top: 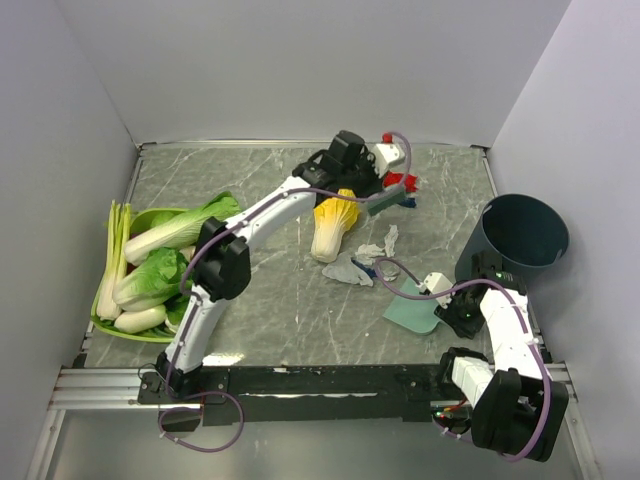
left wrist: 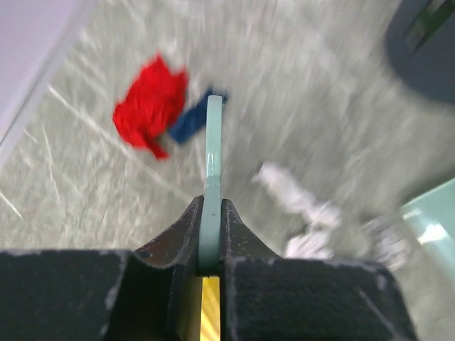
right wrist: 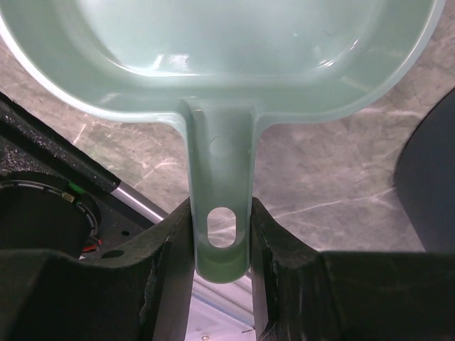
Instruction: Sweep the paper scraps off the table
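Starting with the biggest thing, we see the table (top: 280,300), dark grey-green marble, spread under both arms. A dark round bucket (top: 520,235) stands on it off to the right of the right fingers (right wrist: 185,234). A green tray (top: 103,318) heaped with leafy greens (top: 160,275) sits well apart, far to the left of the left fingers (left wrist: 197,217). One napa cabbage (top: 333,225) lies loose on the table near the left fingers, on their left and toward the arm bases.

The right fingers are clamped on the handle of a pale green dustpan (right wrist: 227,42), whose pan reaches straight out ahead of them. We cannot tell whether its lip touches the table. The left fingers are pinched tight on a thin pale green blade (left wrist: 213,142), seen edge-on and pointing forward from the fingertips.

The paper scraps (top: 370,255) are on the table. The white wads lie between the two sets of fingers, just beyond the dustpan's far edge. In the blurred left wrist view they are ahead and to the right. A red scrap (left wrist: 149,106) lies ahead and to the left of the left fingers. A dark blue scrap (left wrist: 192,121) lies just beside the blade's tip.
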You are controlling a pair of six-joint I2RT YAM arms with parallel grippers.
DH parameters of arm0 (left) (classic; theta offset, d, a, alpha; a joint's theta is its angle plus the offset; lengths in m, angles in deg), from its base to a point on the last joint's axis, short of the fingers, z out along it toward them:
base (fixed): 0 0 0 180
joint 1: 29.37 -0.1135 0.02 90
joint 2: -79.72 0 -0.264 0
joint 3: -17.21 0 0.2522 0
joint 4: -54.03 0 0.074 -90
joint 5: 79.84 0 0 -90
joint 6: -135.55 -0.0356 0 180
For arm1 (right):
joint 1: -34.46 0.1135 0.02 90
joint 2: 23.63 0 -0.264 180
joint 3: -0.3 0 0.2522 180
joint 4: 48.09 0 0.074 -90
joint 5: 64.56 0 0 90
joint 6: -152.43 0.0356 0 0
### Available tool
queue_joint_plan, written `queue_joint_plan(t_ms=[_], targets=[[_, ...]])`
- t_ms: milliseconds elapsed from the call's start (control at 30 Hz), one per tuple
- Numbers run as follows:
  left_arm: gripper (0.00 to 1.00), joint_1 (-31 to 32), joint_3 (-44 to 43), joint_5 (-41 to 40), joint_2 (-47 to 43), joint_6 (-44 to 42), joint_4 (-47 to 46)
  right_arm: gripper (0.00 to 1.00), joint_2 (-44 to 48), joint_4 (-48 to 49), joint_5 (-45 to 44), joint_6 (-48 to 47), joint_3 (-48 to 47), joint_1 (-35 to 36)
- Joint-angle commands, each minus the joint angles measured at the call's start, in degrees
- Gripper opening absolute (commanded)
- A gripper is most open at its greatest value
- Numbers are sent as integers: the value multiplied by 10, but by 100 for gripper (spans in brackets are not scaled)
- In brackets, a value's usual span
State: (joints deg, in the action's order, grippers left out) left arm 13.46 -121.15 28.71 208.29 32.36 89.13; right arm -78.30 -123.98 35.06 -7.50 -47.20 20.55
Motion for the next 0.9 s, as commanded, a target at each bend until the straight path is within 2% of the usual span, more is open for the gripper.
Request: queue_joint_plan(t_ms=[0,233,367,533,867], targets=[[1,13,8,-11,-5,-126,-11,0,12,-7,-6,9,-18,-2],[1,52,60,2,-17,-319,80,0,-3,-4,2,23,-25,-2],[1,67,84,14,-31,-380,155,0,-3,-6,6,22,-27,-2],[1,81,96,29,-45,-369,254,0,3,-8,5,16,-25,-2],[1,82,188,93,-175,-241,290,0,35,-35,-7,-30,-16,-2]])
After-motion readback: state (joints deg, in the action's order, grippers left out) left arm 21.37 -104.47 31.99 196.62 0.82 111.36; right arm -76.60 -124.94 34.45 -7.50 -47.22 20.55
